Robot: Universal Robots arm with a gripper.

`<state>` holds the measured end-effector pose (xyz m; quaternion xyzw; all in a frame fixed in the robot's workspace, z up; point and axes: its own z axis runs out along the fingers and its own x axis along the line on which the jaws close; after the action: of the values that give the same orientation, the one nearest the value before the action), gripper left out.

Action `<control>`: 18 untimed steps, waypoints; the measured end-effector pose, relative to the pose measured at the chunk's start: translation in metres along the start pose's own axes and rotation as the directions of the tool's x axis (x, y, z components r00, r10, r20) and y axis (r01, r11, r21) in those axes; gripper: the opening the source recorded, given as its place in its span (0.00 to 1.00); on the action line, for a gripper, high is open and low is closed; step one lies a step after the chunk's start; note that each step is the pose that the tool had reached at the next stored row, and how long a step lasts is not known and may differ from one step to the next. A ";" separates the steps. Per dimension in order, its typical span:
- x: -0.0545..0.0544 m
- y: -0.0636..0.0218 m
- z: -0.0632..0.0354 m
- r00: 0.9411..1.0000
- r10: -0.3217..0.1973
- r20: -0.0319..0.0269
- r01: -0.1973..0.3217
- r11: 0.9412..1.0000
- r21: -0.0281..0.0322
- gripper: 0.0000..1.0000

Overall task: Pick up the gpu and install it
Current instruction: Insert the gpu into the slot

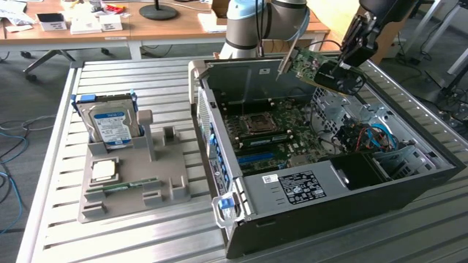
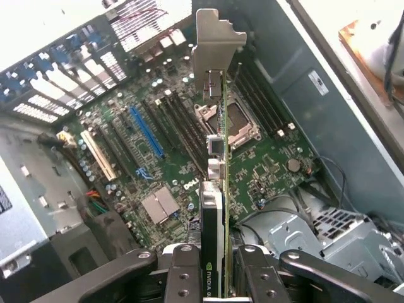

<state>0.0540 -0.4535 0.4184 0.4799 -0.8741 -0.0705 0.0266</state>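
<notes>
Slatted metal table (image 1: 153, 82) carries an open computer case (image 1: 329, 219). Above its far end, the gripper (image 1: 342, 61) stands partly closed, jaws clamped on the gpu (image 1: 310, 66), which hangs clear of the motherboard (image 1: 274, 137). From the wrist, the card sits edge-on between the fingers (image 2: 183, 271), bracket (image 2: 214, 44) outward. Hard drive (image 1: 109, 123) stands upright in a grey holder (image 1: 168, 181) beside the case.

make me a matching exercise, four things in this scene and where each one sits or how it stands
Things:
1. gpu
2. hard drive
3. memory stick
4. motherboard

Places:
A. set low on its long edge in the grey holder
B. held in the claw above the open case
C. mounted inside the open case
D. standing upright in the grey holder

Pairs: 1-B, 2-D, 3-A, 4-C
</notes>
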 end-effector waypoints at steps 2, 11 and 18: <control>0.000 0.0000 0.0001 1.000 -0.030 -0.003 0.030 1.000 0.001 0.27; 0.000 -0.0001 0.0005 0.996 -0.088 -0.007 0.089 0.996 0.008 0.27; 0.001 0.0006 0.0008 0.995 -0.103 0.008 0.102 0.994 0.041 0.27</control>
<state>0.0531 -0.4536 0.4177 0.5243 -0.8496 -0.0566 0.0089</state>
